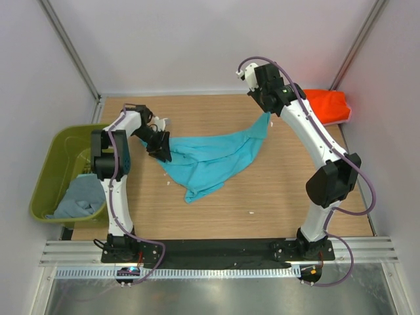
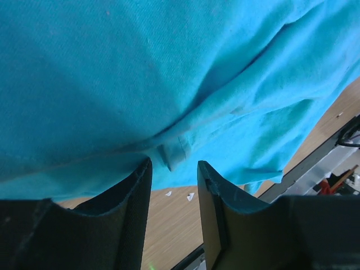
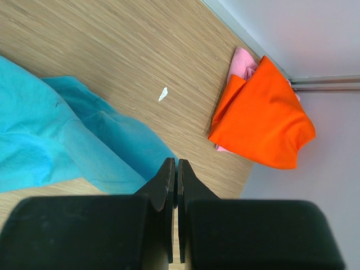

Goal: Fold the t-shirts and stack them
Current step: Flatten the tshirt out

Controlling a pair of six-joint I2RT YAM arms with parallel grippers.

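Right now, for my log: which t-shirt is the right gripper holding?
The turquoise t-shirt, pinched by the right gripper; the orange-red t-shirt lies folded far right, the grey-blue t-shirt in the bin.

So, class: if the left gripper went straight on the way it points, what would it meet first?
The turquoise t-shirt: its cloth hangs just past the left gripper's open fingertips, possibly touching them.

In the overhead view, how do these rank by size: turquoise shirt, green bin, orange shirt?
1. Olive-green bin and turquoise t-shirt: about alike, too close to rank.
2. Orange-red t-shirt: clearly smallest.
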